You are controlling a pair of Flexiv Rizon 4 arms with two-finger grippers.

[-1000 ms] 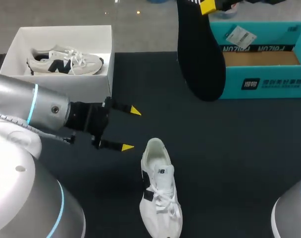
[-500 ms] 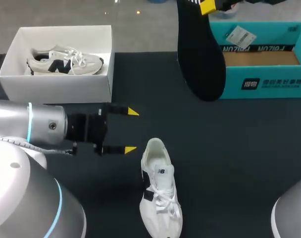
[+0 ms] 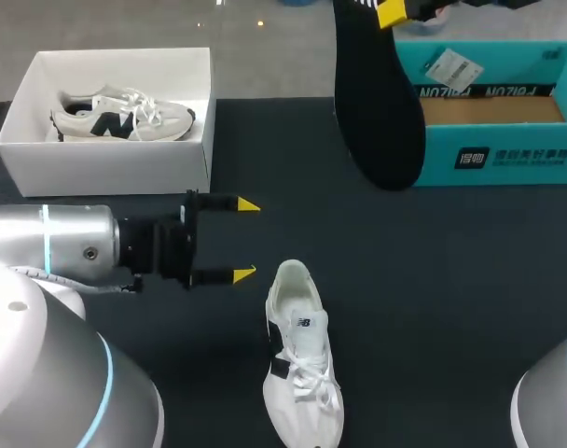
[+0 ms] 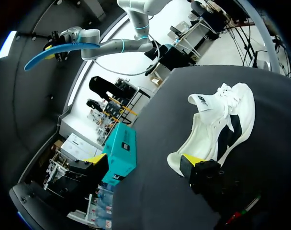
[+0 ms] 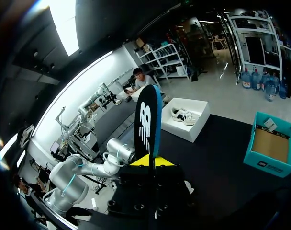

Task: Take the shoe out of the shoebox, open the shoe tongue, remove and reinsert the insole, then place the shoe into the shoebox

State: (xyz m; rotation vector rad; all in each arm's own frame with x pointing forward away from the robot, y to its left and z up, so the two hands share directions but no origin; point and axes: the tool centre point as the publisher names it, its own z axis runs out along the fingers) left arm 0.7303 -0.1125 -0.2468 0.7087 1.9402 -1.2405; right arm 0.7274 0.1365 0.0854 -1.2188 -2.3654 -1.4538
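Insole (image 3: pixel 377 112) hangs pinched in right gripper (image 5: pixel 149 160); left gripper (image 3: pixel 246 239) gapes empty beside shoe (image 3: pixel 302 364).

Toe of shoe (image 3: pixel 300 359) cut off, top of insole (image 3: pixel 378 103) and right end effector (image 3: pixel 393 12) cropped.

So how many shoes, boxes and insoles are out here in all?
Sneakers: 2, the loose sneaker and the boxed sneaker.
Shoeboxes: 2, the white shoebox and the teal shoebox.
Insoles: 1, the black insole, in the right gripper.
Total: 5.
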